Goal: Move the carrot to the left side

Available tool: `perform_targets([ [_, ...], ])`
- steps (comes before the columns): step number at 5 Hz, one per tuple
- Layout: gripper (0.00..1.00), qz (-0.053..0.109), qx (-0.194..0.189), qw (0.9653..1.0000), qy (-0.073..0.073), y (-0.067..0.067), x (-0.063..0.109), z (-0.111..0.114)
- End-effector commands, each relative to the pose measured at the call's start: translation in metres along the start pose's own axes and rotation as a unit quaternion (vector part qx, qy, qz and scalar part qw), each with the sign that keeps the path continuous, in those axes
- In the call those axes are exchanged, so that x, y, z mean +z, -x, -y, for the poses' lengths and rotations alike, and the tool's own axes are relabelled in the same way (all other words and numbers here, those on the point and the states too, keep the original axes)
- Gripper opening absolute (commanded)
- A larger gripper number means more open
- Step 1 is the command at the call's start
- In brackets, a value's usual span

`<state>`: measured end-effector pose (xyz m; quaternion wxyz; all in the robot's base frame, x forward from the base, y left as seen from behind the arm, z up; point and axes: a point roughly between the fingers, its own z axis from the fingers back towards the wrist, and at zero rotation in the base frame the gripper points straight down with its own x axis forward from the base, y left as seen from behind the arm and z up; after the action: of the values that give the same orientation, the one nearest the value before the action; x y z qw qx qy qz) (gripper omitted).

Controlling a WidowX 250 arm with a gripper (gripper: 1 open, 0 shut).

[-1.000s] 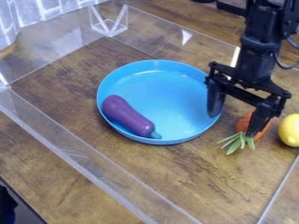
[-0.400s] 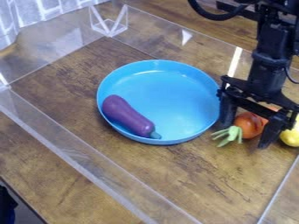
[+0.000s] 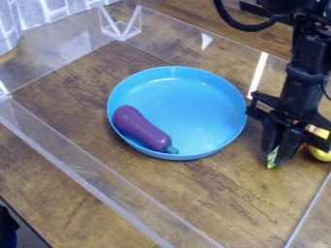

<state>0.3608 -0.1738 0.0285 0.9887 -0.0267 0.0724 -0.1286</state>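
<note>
- The wooden table carries everything inside a clear walled pen; the blue plate sits near its middle, with the purple eggplant lying on the plate's near-left part.
- The gripper points straight down at the table's right edge, just beside the plate's right rim. Its fingers have drawn close together, apparently pinching the carrot, though the contact itself is hidden.
- The carrot is almost wholly covered by the fingers; only its green leafy tip shows below them. A sliver of the yellow lemon peeks out just to the right.
- Handling, as a judgement: a small toy, likely light, rigid and rather smooth, tapered so a pinch may slide toward the thin end. The thicker orange body is the place to hold, not the floppy leaves.
- Against a second ago: the jaws stood wide then, straddling the plainly visible orange carrot; now they are nearly together, and the gripper stands further right and lower.
</note>
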Motion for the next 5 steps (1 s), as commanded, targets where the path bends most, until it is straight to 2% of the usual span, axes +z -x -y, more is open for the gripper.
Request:
perform_targets([
  [1, 0.00, 0.027, -0.018, 0.9995, 0.006, -0.005, 0.022, 0.013],
  [5, 0.00, -0.004, -0.042, 0.9991, 0.008, 0.001, 0.012, 0.017],
])
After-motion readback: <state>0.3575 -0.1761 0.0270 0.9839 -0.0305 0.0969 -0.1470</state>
